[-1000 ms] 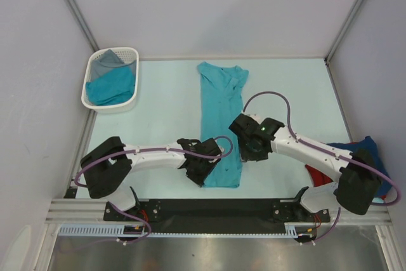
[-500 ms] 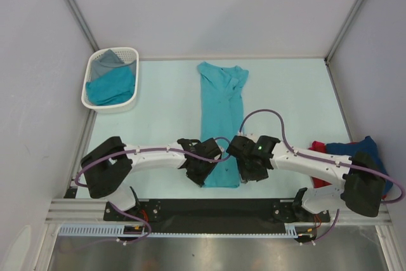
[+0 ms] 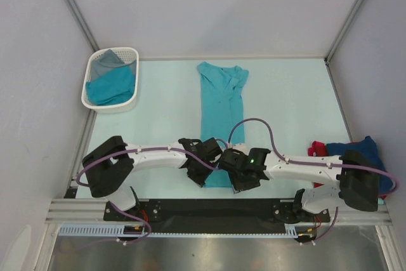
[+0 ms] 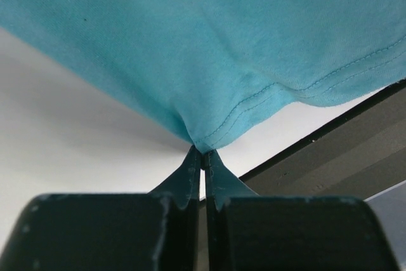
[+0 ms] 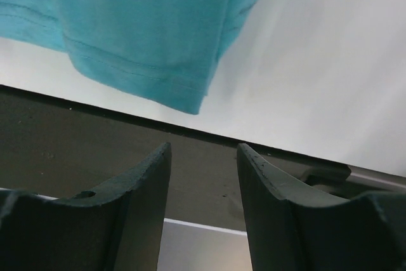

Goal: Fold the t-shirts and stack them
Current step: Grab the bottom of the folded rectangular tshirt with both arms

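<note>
Both arms reach inward, low over the table [image 3: 292, 93], and meet at the near end of the teal t-shirt [image 3: 221, 103]. It lies folded into a long strip running away from me down the middle. My left gripper [image 4: 202, 157] has its fingers pressed together on the near left corner of the hem, and the cloth gathers to a point at the pinch. My right gripper [image 5: 203, 152] is spread with nothing between its fingers, close to the black strip [image 5: 76, 138] at the table's near edge. The shirt's near right corner is just ahead of it, not touching. Bare table lies on both sides of the shirt. Only the overhead view shows the basket [image 3: 87, 87] at far left, and the navy shirt [image 3: 358, 147] and red shirt [image 3: 314, 151] heaped by the right arm's base.
</note>
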Tool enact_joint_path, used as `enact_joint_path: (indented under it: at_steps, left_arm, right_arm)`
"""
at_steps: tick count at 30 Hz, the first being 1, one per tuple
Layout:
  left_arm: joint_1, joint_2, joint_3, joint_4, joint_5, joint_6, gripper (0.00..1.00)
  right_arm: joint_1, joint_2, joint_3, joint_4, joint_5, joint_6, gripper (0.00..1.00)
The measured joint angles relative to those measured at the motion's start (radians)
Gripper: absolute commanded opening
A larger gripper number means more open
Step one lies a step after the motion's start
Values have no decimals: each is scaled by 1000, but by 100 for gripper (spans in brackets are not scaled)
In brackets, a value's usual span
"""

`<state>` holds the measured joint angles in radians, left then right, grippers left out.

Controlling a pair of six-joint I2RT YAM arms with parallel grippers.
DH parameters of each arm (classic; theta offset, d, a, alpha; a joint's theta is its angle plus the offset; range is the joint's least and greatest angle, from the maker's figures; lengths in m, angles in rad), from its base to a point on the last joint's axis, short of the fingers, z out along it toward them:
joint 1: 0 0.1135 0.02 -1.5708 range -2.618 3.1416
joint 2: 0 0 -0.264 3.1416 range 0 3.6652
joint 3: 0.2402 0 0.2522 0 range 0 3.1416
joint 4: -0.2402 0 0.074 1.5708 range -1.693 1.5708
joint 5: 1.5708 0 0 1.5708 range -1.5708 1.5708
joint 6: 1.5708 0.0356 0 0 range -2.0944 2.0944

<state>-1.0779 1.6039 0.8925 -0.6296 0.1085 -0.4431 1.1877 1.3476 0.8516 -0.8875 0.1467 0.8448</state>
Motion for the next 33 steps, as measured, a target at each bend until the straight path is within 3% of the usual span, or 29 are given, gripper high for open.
enact_joint_path:
  at_steps: [29,33]
  left_arm:
    - [2,3,3,-6,0,4,3]
    - [2,2,0,-3,0,4,3]
  right_arm:
    - [42,146,8,106,172,109,31]
    - [38,146,9,101,186,124,21]
